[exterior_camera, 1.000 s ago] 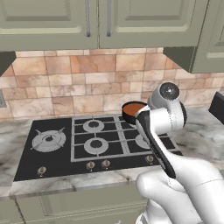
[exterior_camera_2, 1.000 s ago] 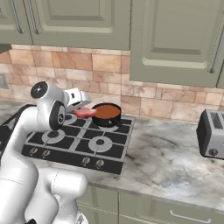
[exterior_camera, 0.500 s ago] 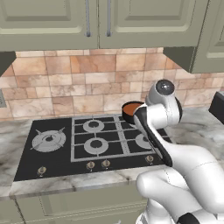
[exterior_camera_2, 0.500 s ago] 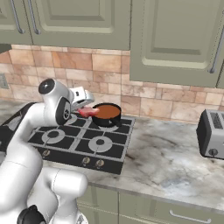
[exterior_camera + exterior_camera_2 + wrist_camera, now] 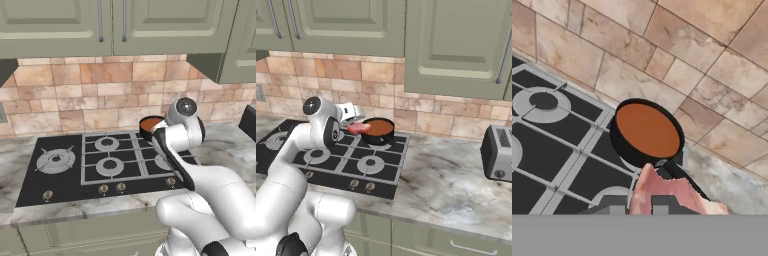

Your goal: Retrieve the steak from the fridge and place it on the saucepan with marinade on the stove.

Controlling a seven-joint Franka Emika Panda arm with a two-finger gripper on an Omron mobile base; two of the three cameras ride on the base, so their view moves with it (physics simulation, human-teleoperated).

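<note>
My gripper [image 5: 356,127] is shut on the steak [image 5: 359,128], a small pink-red lump held in the air just left of the saucepan with marinade [image 5: 379,131]. In the hand view the steak [image 5: 669,195] sits between my dark fingertips [image 5: 616,204], with the saucepan with marinade [image 5: 647,131] right ahead, full of orange-brown liquid. The saucepan [image 5: 148,126] stands on the back right burner of the black stove [image 5: 75,167], partly hidden by my arm in the left base view. The fridge is out of view.
A grey toaster [image 5: 498,153] stands on the marble counter [image 5: 451,185] to the right of the stove [image 5: 336,160]. Tiled wall and green cabinets [image 5: 456,45] rise behind. The pan's dark handle [image 5: 682,177] points toward my hand.
My arm has reached further forward, carrying the steak closer to the saucepan. The pan has not moved.
</note>
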